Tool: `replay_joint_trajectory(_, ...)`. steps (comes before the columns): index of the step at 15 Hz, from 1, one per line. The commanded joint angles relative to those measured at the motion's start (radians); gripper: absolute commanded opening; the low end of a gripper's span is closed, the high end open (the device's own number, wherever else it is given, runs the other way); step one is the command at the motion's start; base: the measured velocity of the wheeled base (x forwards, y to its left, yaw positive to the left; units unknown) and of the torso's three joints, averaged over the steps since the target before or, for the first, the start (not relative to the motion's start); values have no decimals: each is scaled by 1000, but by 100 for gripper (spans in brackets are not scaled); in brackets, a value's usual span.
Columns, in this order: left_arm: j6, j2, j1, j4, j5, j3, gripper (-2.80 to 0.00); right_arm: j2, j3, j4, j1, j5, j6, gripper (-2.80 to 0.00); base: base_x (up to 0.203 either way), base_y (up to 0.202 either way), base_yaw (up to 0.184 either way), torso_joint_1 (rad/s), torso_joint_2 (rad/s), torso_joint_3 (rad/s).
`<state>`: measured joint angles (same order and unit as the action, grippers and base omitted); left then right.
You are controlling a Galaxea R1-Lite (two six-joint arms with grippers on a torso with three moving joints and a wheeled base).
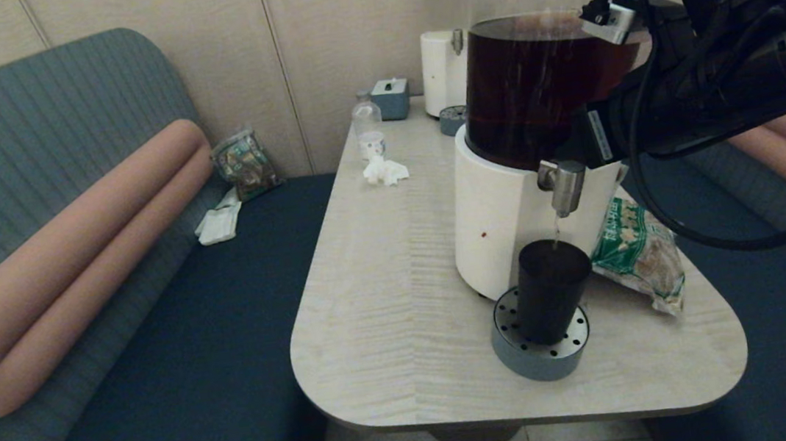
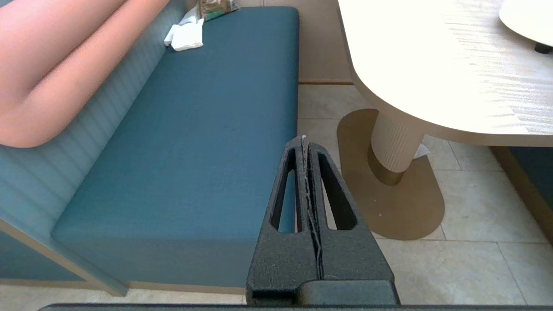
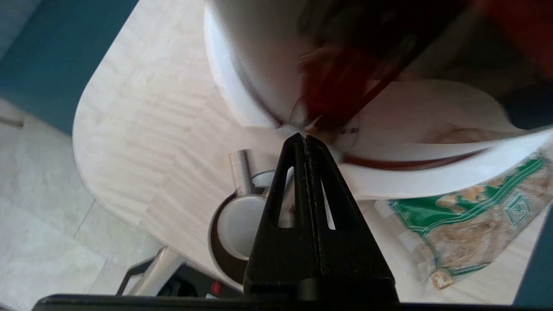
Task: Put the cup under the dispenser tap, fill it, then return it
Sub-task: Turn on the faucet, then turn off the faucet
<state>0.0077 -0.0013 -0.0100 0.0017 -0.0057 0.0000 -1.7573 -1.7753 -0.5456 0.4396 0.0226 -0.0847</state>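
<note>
The black cup (image 1: 551, 290) stands upright on the round grey drip tray (image 1: 538, 359), directly under the steel dispenser tap (image 1: 564, 186). A thin thread of liquid runs from the spout into the cup. The tap projects from the white base (image 1: 498, 231) of the tank of dark brown liquid (image 1: 533, 86). My right gripper (image 3: 306, 138) is shut and empty, its tips against the dispenser's white rim just above the tap (image 3: 241, 172); the cup's dark inside (image 3: 216, 252) shows below the tap. My left gripper (image 2: 306, 140) is shut and hangs parked over the bench edge, off the table.
A green snack bag (image 1: 637, 252) lies right of the cup against the dispenser. Far back on the table (image 1: 388, 310) are a clear bottle (image 1: 367, 127), crumpled tissue (image 1: 385, 171), tissue box (image 1: 391, 96) and a second white dispenser (image 1: 442, 70). Blue benches flank the table.
</note>
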Motion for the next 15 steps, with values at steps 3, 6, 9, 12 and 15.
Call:
replay_joint_trajectory(3,0,0,-1,0,0,0,-280,48,48,29,-7,2,2,-280,0,0,0,0,0,0)
replay_joint_trajectory(6,0,0,1,0,0,0,-280,88,87,31,-26,4,0,-280,0,0,0,0,0,0)
replay_joint_trajectory(9,0,0,1,0,0,0,-280,135,136,32,-41,8,-1,-280,0,0,0,0,0,0)
replay_joint_trajectory(12,0,0,1,0,0,0,-280,215,232,74,-47,14,1,-280,0,0,0,0,0,0)
replay_joint_trajectory(15,0,0,-1,0,0,0,-280,334,319,100,-67,21,-1,-280,0,0,0,0,0,0)
